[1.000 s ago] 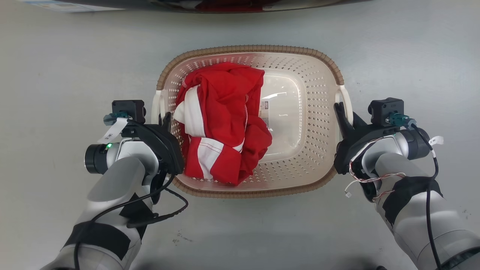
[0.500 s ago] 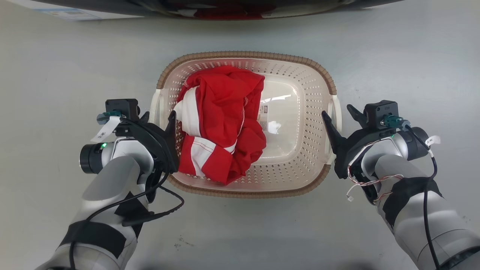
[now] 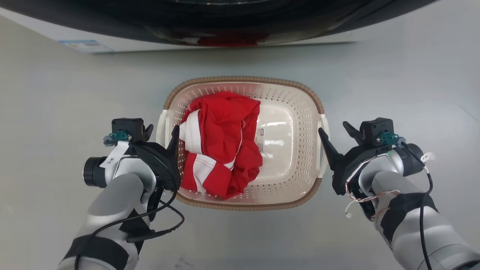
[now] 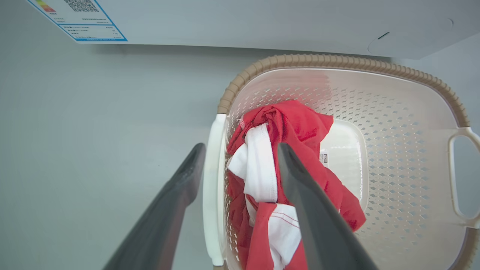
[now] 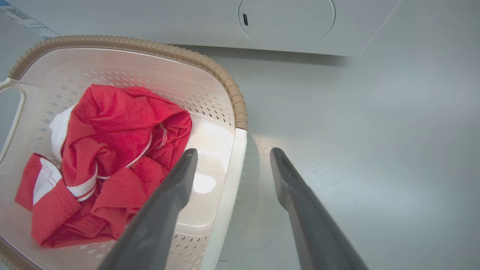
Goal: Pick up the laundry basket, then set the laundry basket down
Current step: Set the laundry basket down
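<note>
Laundry basket [image 3: 300, 123] sitting, as far as I can tell, on the grey floor [image 3: 56, 93], with a gripper at each side handle.
At the basket's left handle [image 4: 212, 187] the left gripper [image 3: 162, 131] has its fingers spread apart, one outside the handle and one inside the basket, above a crumpled red-and-white garment [image 3: 221, 146] lying in the basket's left half. At the basket's right handle [image 5: 234, 168] the right gripper [image 3: 333, 128] straddles the same way, fingers apart and clamped on nothing. Just beyond the basket's far rim stands the washer [image 3: 225, 22].
</note>
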Robot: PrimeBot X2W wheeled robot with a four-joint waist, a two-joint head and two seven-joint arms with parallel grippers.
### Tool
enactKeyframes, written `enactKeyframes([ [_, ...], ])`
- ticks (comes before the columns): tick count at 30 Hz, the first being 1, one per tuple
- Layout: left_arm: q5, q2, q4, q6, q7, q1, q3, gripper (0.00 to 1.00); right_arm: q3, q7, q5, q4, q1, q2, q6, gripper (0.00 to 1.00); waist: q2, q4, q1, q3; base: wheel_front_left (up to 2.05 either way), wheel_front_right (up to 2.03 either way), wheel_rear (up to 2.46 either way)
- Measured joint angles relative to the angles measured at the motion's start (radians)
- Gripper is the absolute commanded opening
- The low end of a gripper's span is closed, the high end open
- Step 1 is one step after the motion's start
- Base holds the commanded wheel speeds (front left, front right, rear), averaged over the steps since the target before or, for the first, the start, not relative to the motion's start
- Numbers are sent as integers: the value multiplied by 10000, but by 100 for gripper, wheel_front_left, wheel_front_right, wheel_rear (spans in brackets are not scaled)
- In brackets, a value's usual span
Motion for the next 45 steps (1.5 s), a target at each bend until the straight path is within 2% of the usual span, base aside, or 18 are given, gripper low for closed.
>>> enactKeyframes([
  [11, 182, 109, -303, -75, -437, 686, -105, 100, -640, -8, 265, -874, 1219, -4, -19, 100, -1, -126, -1, -1616, 0, 0, 0],
  [19, 499, 353, -752, -42, -439, 1548, -115, 100, -1039, -8, 270, -1613, 2233, -88, -316, 100, 0, -219, 0, -2788, 0, 0, 0],
  [32, 796, 792, -2660, 644, -439, 3075, 282, 100, -1937, -6, 217, -3591, 4034, -523, -1003, 100, 0, -326, -2, -4623, 0, 0, 0],
  [45, 1494, 1402, -5724, 1515, -441, 4963, 784, 100, -2573, -8, -548, -6224, 5696, -1014, -1768, 100, -1, -347, -1, -5997, 0, 0, 0],
])
